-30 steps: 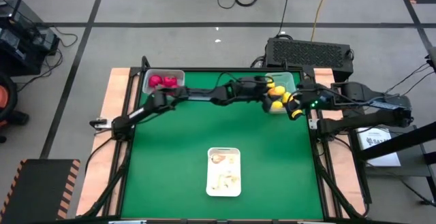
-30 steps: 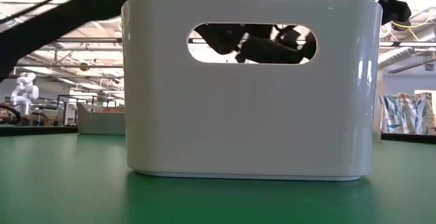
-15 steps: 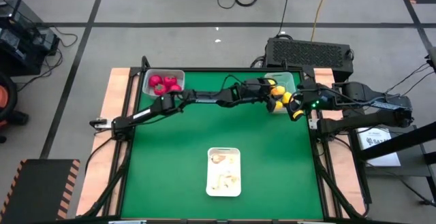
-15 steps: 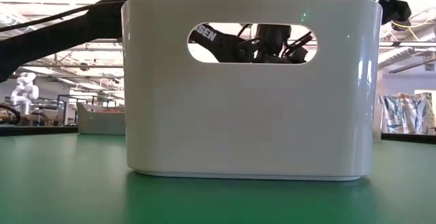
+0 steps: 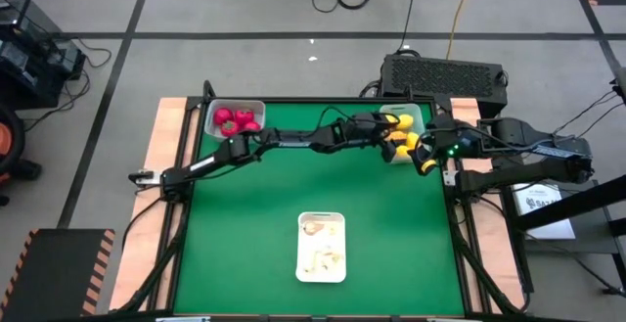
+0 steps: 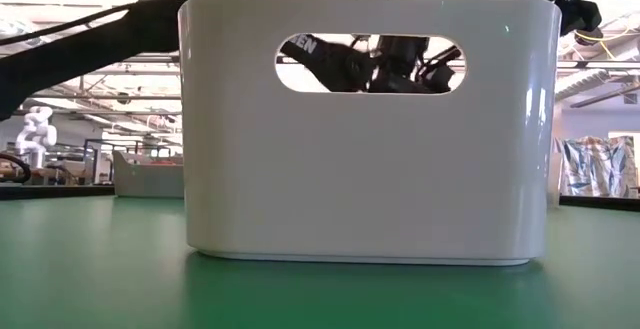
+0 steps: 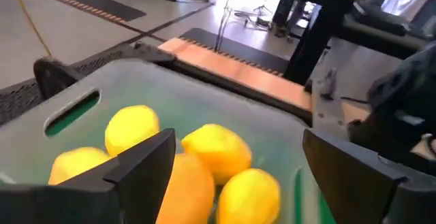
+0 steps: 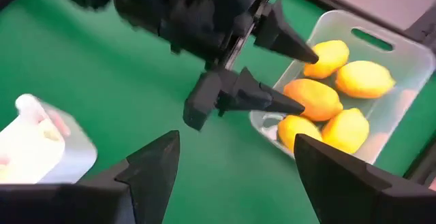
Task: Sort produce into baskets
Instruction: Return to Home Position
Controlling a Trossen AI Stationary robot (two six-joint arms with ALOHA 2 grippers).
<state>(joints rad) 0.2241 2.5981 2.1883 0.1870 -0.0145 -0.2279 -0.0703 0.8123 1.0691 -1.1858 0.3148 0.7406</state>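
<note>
My left gripper (image 8: pixel 308 82) is open, held just above the pale green basket (image 5: pixel 419 113) at the table's far right. Several yellow lemon-shaped pieces (image 8: pixel 364 79) and an orange one (image 8: pixel 313 99) lie in that basket. The orange piece (image 7: pixel 185 186) rests below and between the spread fingers, and whether it touches one of them I cannot tell. Round red pieces (image 5: pixel 236 118) fill the whitish-grey basket (image 5: pixel 216 108) at the far left. My right gripper (image 5: pixel 424 156) waits open beside the green basket, near the table's right edge.
A white tub (image 5: pixel 321 247) with a handle slot (image 6: pixel 370 64) stands in the near middle of the green mat and holds small pale pieces. It fills the low view. A wooden border (image 7: pixel 231 64) frames the mat, and a black box (image 5: pixel 445 72) sits behind the far edge.
My left arm has stretched out and sunk a little over the green basket at the far right. Its forearm has moved off the whitish-grey basket, so the red pieces show more fully.
</note>
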